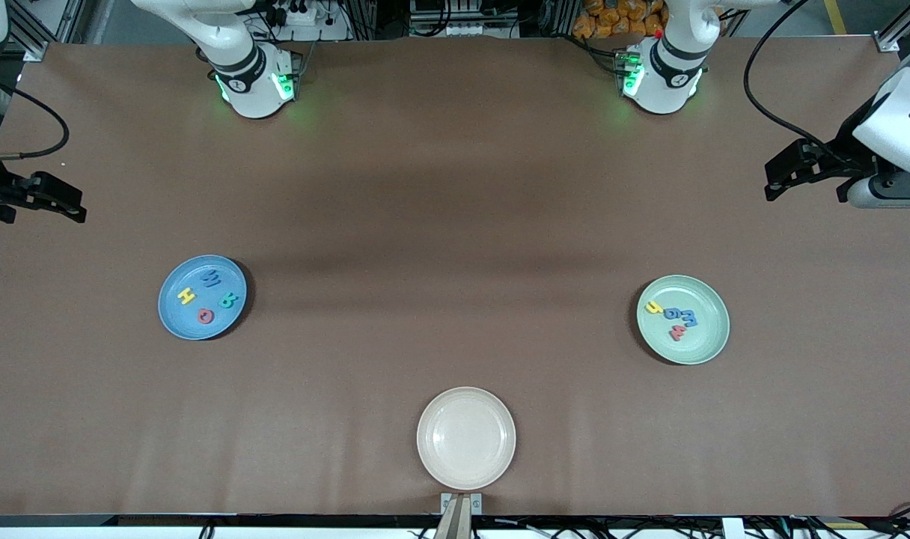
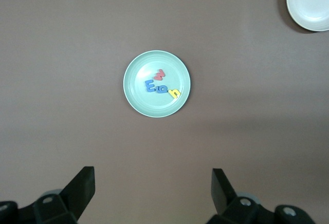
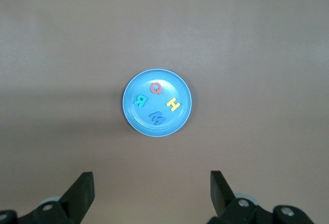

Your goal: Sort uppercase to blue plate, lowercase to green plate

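The sorting looks finished, so the step in hand is, by my reading, only to hold both arms clear and leave the plates alone; any further reach risks scattering light foam pieces.

At lower left of the front view the blue plate carries the four capitals: yellow H, blue M, teal R and red Q, spread apart from one another. At lower right of that view the green plate holds the small letters: yellow h, blue g, blue m and a red one, bunched so that they touch or nearly touch. A cream plate sits bare at bottom centre, near the bench edge.

The left gripper hangs at the frame's right edge and the right gripper at its left edge, each well apart from its plate. In the wrist views both sets of fingers stand spread wide with nothing between them.

The letters are small, flat, matte foam cut-outs with soft edges, likely to slide or flip if nudged. The plates are round, shallow and smooth with low raised rims. The bench is covered in a dull brown, faintly grainy sheet.
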You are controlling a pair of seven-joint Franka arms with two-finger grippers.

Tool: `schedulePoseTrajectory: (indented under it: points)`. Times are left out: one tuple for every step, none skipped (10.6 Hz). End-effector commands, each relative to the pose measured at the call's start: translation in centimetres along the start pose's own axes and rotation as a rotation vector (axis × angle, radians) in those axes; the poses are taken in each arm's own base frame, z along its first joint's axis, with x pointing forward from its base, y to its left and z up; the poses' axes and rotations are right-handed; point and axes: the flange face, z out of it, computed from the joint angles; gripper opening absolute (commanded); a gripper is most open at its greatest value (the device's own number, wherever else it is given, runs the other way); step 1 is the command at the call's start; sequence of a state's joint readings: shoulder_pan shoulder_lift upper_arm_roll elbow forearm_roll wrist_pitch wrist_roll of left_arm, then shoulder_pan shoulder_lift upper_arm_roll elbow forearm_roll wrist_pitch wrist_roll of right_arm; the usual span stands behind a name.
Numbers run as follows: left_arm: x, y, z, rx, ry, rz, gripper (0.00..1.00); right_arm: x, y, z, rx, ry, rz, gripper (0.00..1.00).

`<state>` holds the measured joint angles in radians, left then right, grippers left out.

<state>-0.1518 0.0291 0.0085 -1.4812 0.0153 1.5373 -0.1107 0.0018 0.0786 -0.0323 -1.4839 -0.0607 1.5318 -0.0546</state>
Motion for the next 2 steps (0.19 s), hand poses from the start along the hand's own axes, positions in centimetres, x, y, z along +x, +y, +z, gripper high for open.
schedulePoseTrajectory:
  points:
    - [-0.06, -0.41, -0.26, 0.031, 0.01, 0.009, 1.0, 0.08, 0.14, -0.26, 0.023, 0.029, -0.004, 1.0]
    - [-0.06, -0.41, -0.47, 0.031, 0.015, 0.009, 1.0, 0.2, 0.07, -0.23, 0.038, 0.034, -0.003, 1.0]
